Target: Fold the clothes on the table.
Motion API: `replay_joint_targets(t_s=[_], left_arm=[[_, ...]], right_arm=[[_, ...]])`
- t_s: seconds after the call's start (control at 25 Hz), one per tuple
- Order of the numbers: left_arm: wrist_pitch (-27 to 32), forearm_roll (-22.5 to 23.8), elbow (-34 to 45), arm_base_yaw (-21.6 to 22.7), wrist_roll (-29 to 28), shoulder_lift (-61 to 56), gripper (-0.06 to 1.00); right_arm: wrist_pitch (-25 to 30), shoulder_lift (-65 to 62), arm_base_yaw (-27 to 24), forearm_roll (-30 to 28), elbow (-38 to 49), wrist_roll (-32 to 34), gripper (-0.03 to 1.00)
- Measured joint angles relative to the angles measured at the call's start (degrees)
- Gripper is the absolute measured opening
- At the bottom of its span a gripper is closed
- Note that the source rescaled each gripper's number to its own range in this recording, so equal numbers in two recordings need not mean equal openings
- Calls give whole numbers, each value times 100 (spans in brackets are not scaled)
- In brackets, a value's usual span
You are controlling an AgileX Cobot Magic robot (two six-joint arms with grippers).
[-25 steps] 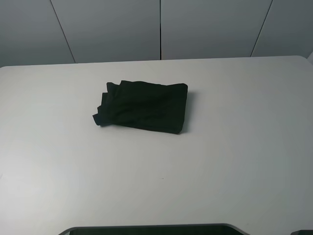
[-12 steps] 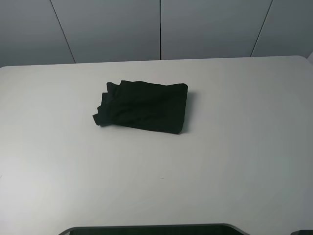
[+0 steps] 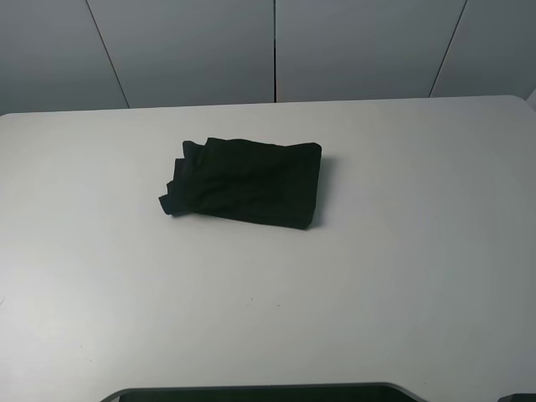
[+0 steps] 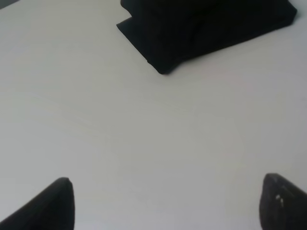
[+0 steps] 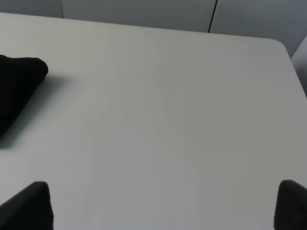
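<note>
The clothes (image 3: 245, 184) are a black T-shirt lying folded into a compact rectangle on the white table (image 3: 377, 251), left of centre and toward the back; no print shows. Neither arm appears in the exterior high view. The left wrist view shows the folded clothes (image 4: 206, 28) some way ahead of my left gripper (image 4: 165, 203), whose fingertips (image 4: 53, 206) stand wide apart over bare table with nothing between them. In the right wrist view one corner of the clothes (image 5: 19, 86) shows off to the side, and my right gripper (image 5: 163, 206) is open and empty too.
Grey wall panels (image 3: 276, 50) rise behind the table's far edge. A dark curved edge (image 3: 260, 392) lies along the near side of the table. The table's rounded far corner (image 5: 283, 48) shows in the right wrist view.
</note>
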Motion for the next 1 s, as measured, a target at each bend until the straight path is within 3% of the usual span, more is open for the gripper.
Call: replay_joint_targets(t_s=[0.92,1.0], left_arm=[[-22,33,4,0,-418,0,99],[-22,33,4,216,-418,0,99]], right_arm=[[-44,-21,152,-75,0,13,100],[-44,-21,240,-75,0,13,100]])
